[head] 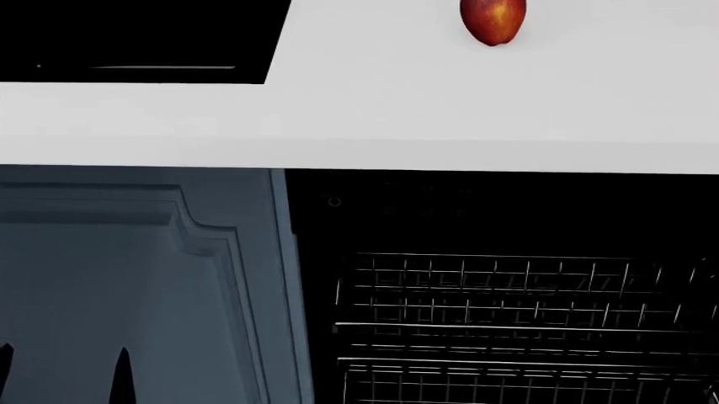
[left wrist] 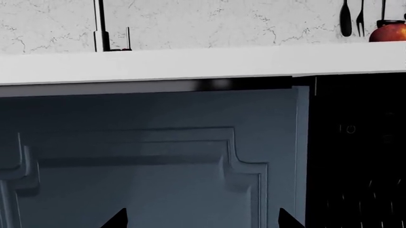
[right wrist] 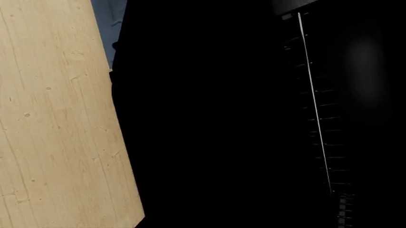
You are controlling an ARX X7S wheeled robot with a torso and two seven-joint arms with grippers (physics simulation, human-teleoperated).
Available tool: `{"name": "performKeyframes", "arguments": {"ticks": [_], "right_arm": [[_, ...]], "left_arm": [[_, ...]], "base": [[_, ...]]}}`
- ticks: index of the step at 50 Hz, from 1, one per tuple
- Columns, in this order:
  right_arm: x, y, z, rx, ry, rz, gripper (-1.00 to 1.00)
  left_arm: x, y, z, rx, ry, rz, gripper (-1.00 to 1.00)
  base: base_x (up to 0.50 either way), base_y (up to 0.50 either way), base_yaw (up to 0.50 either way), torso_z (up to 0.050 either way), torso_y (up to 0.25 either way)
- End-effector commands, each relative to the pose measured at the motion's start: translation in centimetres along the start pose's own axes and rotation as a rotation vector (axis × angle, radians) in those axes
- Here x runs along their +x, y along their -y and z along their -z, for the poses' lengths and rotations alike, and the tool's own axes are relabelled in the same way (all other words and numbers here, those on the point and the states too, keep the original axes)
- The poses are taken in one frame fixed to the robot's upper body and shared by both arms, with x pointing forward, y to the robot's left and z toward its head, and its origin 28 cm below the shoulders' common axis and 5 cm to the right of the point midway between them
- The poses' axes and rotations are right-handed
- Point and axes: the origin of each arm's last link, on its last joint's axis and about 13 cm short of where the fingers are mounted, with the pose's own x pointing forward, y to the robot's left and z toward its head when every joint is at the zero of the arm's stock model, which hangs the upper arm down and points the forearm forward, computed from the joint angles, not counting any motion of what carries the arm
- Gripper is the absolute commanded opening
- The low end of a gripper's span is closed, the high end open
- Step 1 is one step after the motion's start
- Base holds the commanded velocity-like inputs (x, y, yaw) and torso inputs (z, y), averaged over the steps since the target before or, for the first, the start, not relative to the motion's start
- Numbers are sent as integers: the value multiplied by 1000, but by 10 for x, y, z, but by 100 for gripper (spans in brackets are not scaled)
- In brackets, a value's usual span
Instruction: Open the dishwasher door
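In the head view the dishwasher cavity [head: 506, 278] under the white counter stands uncovered, with its wire racks [head: 506, 337] showing. The dishwasher door [right wrist: 216, 123] fills most of the right wrist view as a glossy black panel beside the thin silver edge of a rack, seen over the wooden floor. My right gripper's fingers cannot be made out against that black, and it is out of the head view. My left gripper [left wrist: 203, 221] is open and empty in front of the blue-grey cabinet door [left wrist: 159, 156], left of the dishwasher. Its fingertips [head: 119, 379] show low at the left of the head view.
The white counter [head: 450, 118] overhangs both doors. A red-yellow fruit [head: 492, 20] lies on it, and the black sink [head: 135, 42] is at the back left. A black tap [left wrist: 101, 28] and hanging utensils [left wrist: 345, 19] stand against the marble wall. The wooden floor [right wrist: 57, 123] lies below.
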Motion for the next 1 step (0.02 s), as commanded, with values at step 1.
{"name": "performKeyframes", "arguments": {"ticks": [1], "right_arm": [[-90,-72,-5,61,-16,-269,-100]], "left_arm": [[1,0,1,-4,2,3,100]], "base": [[-39,-13,-33,14,0]]}}
